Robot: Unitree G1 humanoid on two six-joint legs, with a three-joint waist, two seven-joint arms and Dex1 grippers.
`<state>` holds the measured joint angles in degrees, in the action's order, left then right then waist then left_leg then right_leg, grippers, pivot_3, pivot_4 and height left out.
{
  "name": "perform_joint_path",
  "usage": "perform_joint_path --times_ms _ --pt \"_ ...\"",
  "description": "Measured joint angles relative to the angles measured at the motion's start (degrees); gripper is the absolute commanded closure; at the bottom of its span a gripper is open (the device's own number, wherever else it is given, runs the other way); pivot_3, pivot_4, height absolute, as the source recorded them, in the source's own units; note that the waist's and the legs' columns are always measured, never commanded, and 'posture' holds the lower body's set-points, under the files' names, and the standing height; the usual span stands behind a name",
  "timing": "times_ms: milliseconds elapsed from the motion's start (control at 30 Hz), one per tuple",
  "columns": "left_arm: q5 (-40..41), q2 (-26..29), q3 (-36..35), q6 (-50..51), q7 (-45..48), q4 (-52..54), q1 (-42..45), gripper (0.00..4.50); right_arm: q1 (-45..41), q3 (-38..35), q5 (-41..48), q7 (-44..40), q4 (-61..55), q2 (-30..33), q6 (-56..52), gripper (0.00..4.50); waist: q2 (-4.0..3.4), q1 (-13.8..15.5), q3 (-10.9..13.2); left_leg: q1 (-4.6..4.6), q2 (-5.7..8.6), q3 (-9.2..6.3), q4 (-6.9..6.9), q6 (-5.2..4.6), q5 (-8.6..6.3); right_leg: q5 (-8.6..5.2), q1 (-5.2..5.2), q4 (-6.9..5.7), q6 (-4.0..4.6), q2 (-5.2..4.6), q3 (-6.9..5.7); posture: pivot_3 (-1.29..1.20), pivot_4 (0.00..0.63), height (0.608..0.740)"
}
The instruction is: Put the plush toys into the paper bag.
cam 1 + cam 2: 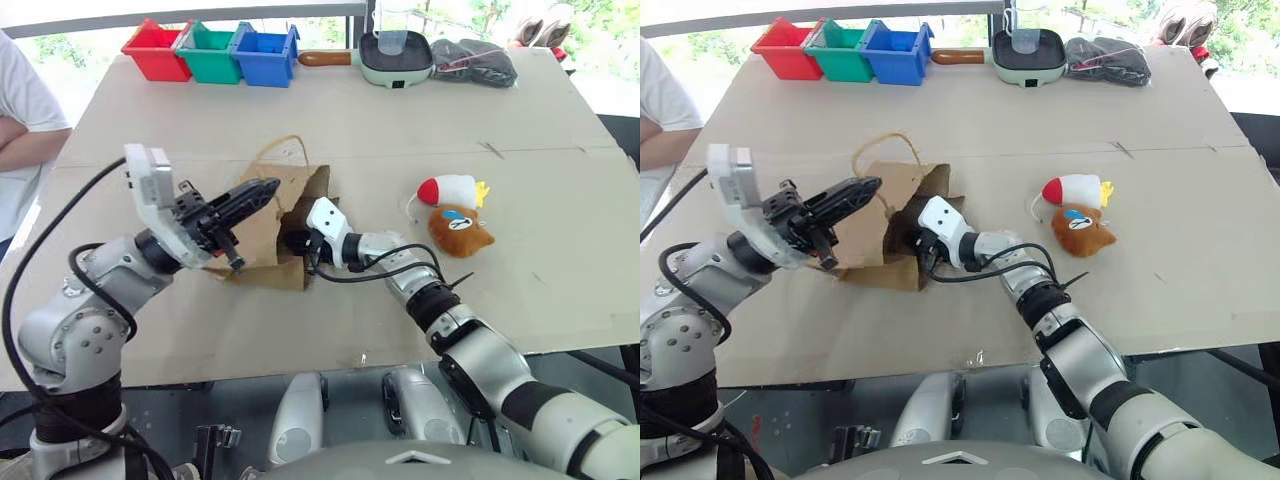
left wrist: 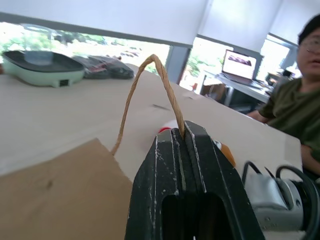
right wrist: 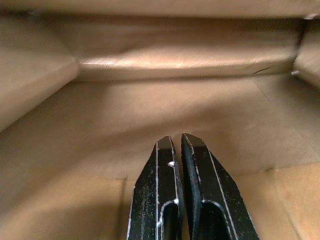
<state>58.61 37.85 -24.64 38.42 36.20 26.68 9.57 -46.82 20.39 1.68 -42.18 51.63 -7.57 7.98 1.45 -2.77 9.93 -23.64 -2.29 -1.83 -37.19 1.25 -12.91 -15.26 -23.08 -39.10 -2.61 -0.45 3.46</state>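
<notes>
Left pincer (image 1: 268,188), head view: clenched on a twisted handle, lifting the paper bag (image 1: 262,228) at mid-counter; both plush toys (image 1: 455,212) lie outside, toward the right edge.

Left wrist view: thin handle (image 2: 150,85); it could slip, collapsing the mouth.

Right wrist view: right pincer (image 3: 179,145) clenched, empty, inside the bag; it could snag the wall.

Silver-grey arms, black cables, white wrist housings, black fingers (image 2: 192,165)

Left hand (image 1: 262,190) raised, right hand (image 3: 179,142) low, both closed

Cardboard-topped table (image 1: 330,130), perhaps daylit windows (image 2: 95,47)
</notes>
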Motion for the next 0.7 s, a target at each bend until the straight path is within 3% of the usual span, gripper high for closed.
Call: perform_joint_path --times_ms 233,533,700 --pt "-3.25 0.02 -5.9 -2.89 -8.76 -1.7 1.4 4.5 -0.19 0.64 -2.97 3.91 1.19 -0.03 -0.83 4.49 -0.08 0.43 -0.12 1.26 0.03 -0.03 0.14 0.01 -0.01 -0.09 1.32 0.23 0.09 -0.02 -0.09 0.0 0.15 0.74" --pt "-16.41 -2.88 -2.16 -11.21 -13.93 -3.62 3.59 4.5 -0.18 1.17 -6.2 12.36 0.16 -0.02 -0.28 4.49 0.03 0.57 -0.2 1.32 0.05 -0.05 0.2 0.01 0.0 -0.1 1.38 0.24 0.12 -0.03 -0.09 0.0 0.15 0.74" --pt "-19.54 -4.5 -0.88 -14.48 -14.38 -4.29 6.28 4.5 -0.5 1.14 -7.19 15.87 -0.05 0.04 -0.36 4.49 0.02 0.59 -0.19 1.21 0.07 -0.08 0.26 0.01 -0.01 -0.09 1.28 0.26 0.12 -0.06 -0.13 0.0 0.15 0.74"
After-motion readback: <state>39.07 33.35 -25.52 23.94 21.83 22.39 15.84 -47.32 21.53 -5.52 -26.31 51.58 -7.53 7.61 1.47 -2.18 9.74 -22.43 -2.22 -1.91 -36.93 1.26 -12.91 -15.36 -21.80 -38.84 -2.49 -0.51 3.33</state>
